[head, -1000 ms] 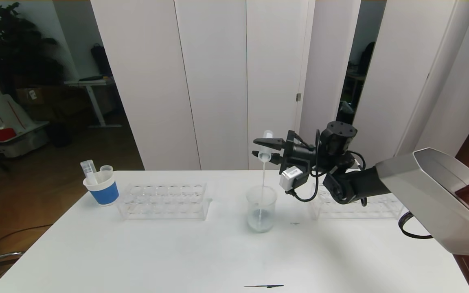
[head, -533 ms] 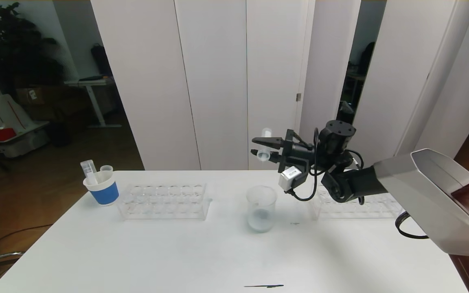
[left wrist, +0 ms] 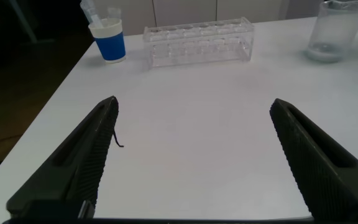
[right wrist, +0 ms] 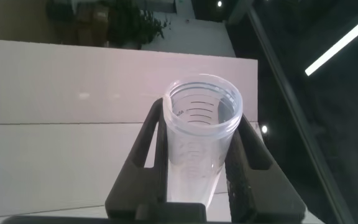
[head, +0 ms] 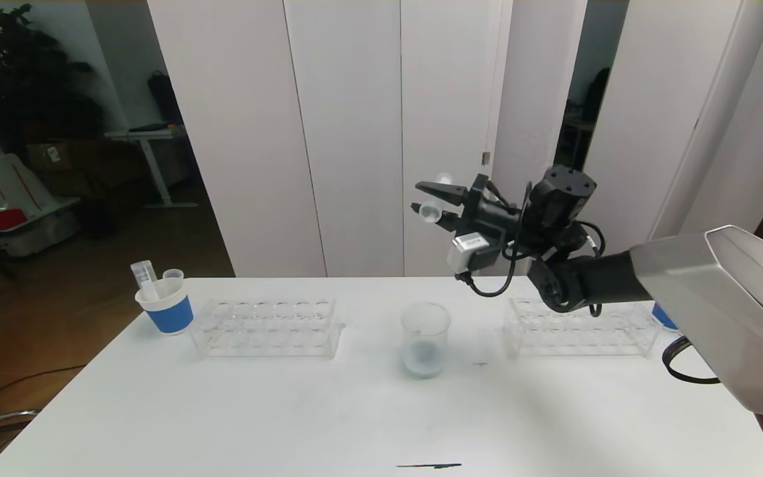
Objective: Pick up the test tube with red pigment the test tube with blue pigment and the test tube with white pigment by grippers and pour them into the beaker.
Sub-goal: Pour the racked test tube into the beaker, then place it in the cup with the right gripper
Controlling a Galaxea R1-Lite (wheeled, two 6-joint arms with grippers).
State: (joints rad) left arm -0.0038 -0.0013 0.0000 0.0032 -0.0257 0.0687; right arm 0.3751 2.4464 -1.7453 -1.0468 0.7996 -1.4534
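Two clear racks stand on the white table [head: 289, 411] in the head view, the left rack [head: 266, 326] near a blue-banded paper cup [head: 166, 305] that holds used tubes, the right rack [head: 580, 326] under the right arm. Between the racks stands the beaker [head: 425, 339], upright, with a little pale bluish-white liquid at its bottom. The right gripper [head: 432, 203] is raised high above the table, up and a little behind the beaker, and its fingers are clamped on the test tube with white pigment [head: 436, 197]. The tube lies tilted nearly sideways, its open mouth pointing toward the head camera and a little down, and it looks almost empty. The left arm is not seen in this view.

In the left wrist view, the left gripper [left wrist: 191, 162] hangs low over the near part of the table with its two fingers [left wrist: 79, 165] wide apart and nothing between them. The cup, the left rack and the beaker stand farther off.

In the right wrist view, the tube sits tightly between the two dark fingers [right wrist: 145, 155], its open mouth toward the wrist camera, with a white film inside.
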